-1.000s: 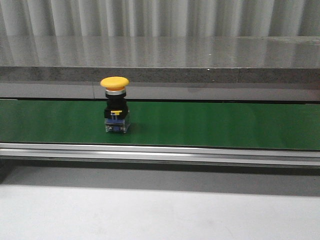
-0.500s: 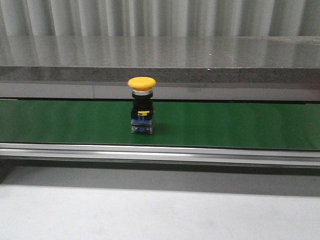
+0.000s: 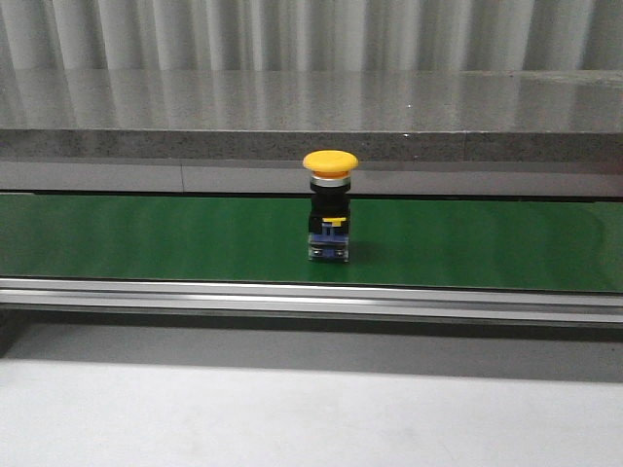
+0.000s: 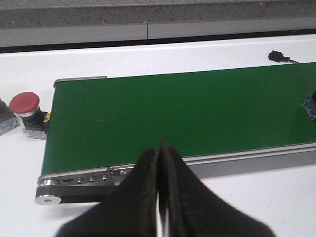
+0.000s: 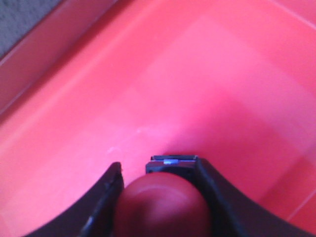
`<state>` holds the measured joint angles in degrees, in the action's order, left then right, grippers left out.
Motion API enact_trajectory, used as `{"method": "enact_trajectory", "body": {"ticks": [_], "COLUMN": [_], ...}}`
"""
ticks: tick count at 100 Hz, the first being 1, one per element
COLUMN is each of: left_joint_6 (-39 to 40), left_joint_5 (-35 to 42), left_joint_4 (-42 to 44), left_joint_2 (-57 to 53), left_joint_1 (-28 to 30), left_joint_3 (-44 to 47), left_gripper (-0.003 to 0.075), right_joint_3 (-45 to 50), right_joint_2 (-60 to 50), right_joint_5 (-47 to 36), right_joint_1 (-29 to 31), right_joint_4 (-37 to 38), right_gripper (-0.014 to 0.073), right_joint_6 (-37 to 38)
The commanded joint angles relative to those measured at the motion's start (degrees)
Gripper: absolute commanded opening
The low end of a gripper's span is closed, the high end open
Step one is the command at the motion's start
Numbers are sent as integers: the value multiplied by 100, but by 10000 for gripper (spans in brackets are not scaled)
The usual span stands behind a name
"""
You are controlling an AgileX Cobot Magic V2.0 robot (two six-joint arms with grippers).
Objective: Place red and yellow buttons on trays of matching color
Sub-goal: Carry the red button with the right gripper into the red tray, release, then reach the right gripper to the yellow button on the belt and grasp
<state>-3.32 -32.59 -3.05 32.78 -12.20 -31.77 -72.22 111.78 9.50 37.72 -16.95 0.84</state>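
Note:
A yellow button (image 3: 330, 209) stands upright on the green conveyor belt (image 3: 146, 238), a little right of the middle in the front view, with no gripper near it. My right gripper (image 5: 158, 167) is opening around a red button (image 5: 165, 205) just above the floor of the red tray (image 5: 197, 74). My left gripper (image 4: 159, 150) is shut and empty, hanging before the belt's near rail. Another red button (image 4: 25, 106) stands on the white table beside the belt's end. The yellow tray is out of view.
A grey stone ledge (image 3: 311, 107) runs behind the belt. In the left wrist view a grey block (image 4: 5, 116) sits beside the red button. A small black connector (image 4: 276, 56) lies on the table beyond the belt. A blue-and-clear base (image 4: 310, 106) shows on the belt at the picture's right edge.
The yellow button has travelled to the right along the belt, from left of the middle to just right of it, staying upright.

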Motion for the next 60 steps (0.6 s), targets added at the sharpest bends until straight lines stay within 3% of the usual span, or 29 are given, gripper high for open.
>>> {"method": "enact_trajectory", "body": {"ticks": [1,10,28,60], "left_joint_6": [-2,-2,-2,-2], "left_joint_5": [398,398,398,398], "left_joint_4": [-79,-79,-79,-79], "left_joint_2": [1,1,1,1], "left_joint_1": [-53,-53,-53,-53], "left_joint_3": [-154,-154,-154,-154], "left_gripper": [-20,-20,-20,-20], "right_joint_3": [-175,-175,-57,1074], "right_joint_2": [-328,-422,-977,-2911], "right_joint_5": [-426,-432,-281,176], "right_joint_1": [3,3,-26,-435], "right_joint_4": [-57,-57,-46,-18], "right_gripper": [515,607,602,602], "right_joint_6": [6,6,-84,-84]}}
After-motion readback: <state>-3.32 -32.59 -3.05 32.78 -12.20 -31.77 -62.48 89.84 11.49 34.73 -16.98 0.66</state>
